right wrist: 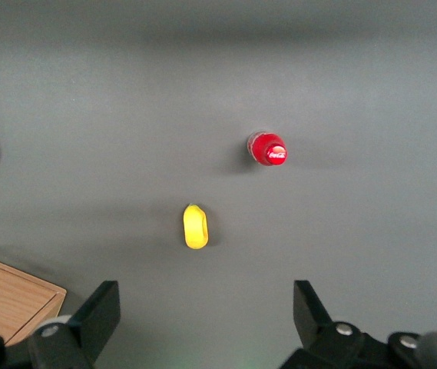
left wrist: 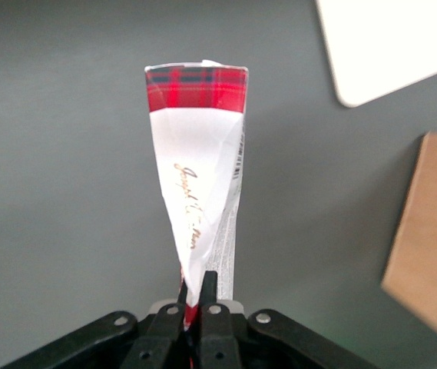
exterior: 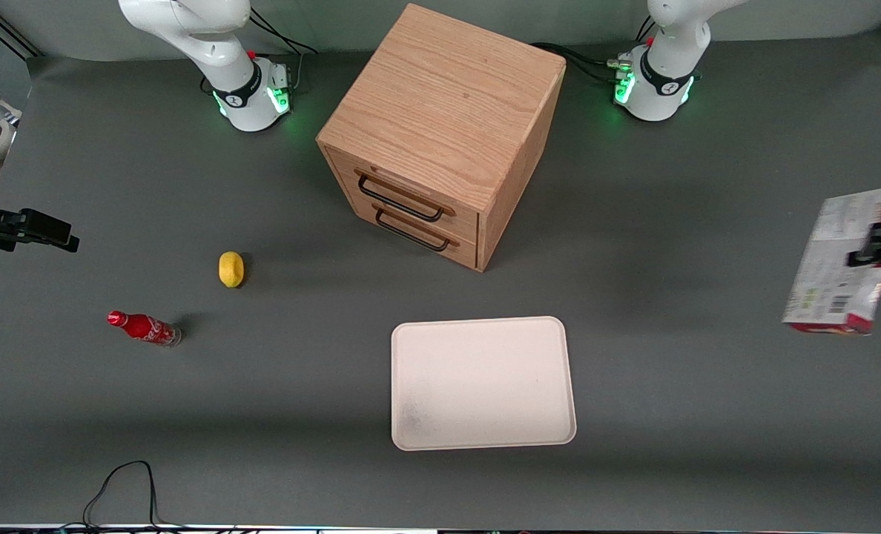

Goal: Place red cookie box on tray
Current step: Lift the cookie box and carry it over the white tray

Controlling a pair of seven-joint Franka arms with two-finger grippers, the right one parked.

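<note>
The red cookie box [exterior: 837, 261] hangs in the air toward the working arm's end of the table, well off sideways from the tray [exterior: 483, 383]. My left gripper [exterior: 879, 248] is shut on one end of it. In the left wrist view the box [left wrist: 199, 177] sticks out sideways from the gripper [left wrist: 196, 296], red tartan end at the top of the picture, squeezed thin between the fingers. The cream tray lies flat on the table, nearer the front camera than the wooden cabinet, with nothing on it. A corner of the tray [left wrist: 379, 46] shows in the wrist view.
A wooden drawer cabinet [exterior: 440, 130] stands mid-table, farther from the front camera than the tray; its edge [left wrist: 429, 238] shows in the wrist view. A lemon [exterior: 231, 268] and a small red cola bottle [exterior: 144, 328] lie toward the parked arm's end.
</note>
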